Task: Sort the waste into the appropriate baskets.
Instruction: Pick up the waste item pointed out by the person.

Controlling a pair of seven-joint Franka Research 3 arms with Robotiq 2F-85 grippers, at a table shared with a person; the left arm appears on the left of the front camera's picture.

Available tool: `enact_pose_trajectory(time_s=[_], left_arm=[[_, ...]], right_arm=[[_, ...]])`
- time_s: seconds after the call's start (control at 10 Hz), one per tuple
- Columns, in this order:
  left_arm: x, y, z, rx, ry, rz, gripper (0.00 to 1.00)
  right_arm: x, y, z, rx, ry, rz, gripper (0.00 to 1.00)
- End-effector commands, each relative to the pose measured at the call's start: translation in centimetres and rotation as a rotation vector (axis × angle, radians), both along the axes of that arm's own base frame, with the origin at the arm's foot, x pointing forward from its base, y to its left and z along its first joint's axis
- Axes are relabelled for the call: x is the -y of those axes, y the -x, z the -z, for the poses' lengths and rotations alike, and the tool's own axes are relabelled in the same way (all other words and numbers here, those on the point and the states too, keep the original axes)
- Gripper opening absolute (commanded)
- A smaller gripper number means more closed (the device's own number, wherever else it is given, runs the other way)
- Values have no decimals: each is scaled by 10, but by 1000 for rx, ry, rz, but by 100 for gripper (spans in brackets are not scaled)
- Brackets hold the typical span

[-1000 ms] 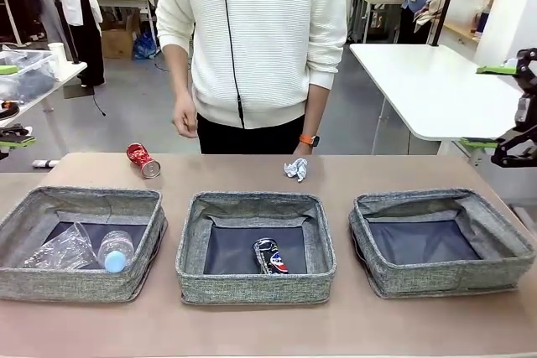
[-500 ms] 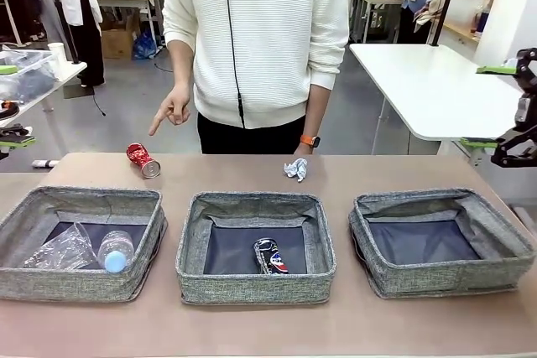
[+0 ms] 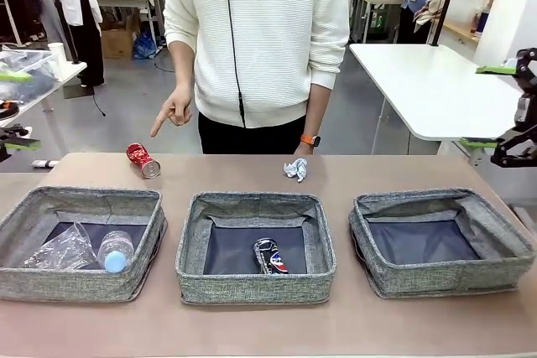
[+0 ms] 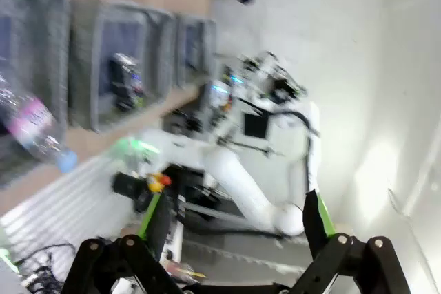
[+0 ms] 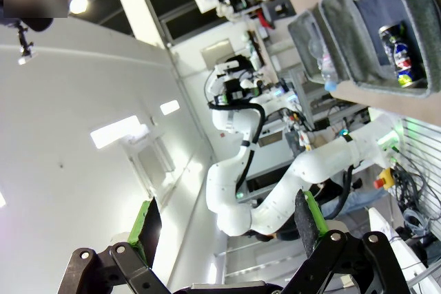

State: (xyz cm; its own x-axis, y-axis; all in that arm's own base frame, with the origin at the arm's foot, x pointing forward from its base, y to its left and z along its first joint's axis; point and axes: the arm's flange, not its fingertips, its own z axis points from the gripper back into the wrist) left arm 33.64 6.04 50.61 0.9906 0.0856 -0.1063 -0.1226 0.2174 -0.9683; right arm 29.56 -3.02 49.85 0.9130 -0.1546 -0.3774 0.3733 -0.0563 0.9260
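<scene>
Red crushed can (image 3: 143, 159) lies near the counter's (image 3: 252, 324) far edge, behind the left basket (image 3: 50, 199); the person's hand (image 3: 172, 111) points at it. Your left gripper (image 3: 13, 111) and right gripper (image 3: 491, 106) hang spread wide, holding nothing. Reach with the left gripper, straddle the can's narrow width, then drop it in the middle basket (image 3: 252, 203) beside the dark can (image 3: 270, 256).

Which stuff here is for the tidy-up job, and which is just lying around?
For the job: red can, paper wad, blue can, bottle, plastic bag, left basket, middle basket, right basket.
Just lying about: white side table, cardboard box, white cup.
</scene>
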Motion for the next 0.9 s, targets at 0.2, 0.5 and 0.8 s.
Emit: enact_pose_trajectory(time_s=[0.2,0.5,0.8], left_arm=[[69,-87,5,-16,-1061,-163,100],[110,-121,36,35,-1502,-116,100],[113,-117,31,147,-975,-103,100]], right_arm=[[-2,2,-1,17,-18,-1,100],[-2,2,-1,17,-18,-1,100],[-2,2,-1,17,-18,-1,100]])
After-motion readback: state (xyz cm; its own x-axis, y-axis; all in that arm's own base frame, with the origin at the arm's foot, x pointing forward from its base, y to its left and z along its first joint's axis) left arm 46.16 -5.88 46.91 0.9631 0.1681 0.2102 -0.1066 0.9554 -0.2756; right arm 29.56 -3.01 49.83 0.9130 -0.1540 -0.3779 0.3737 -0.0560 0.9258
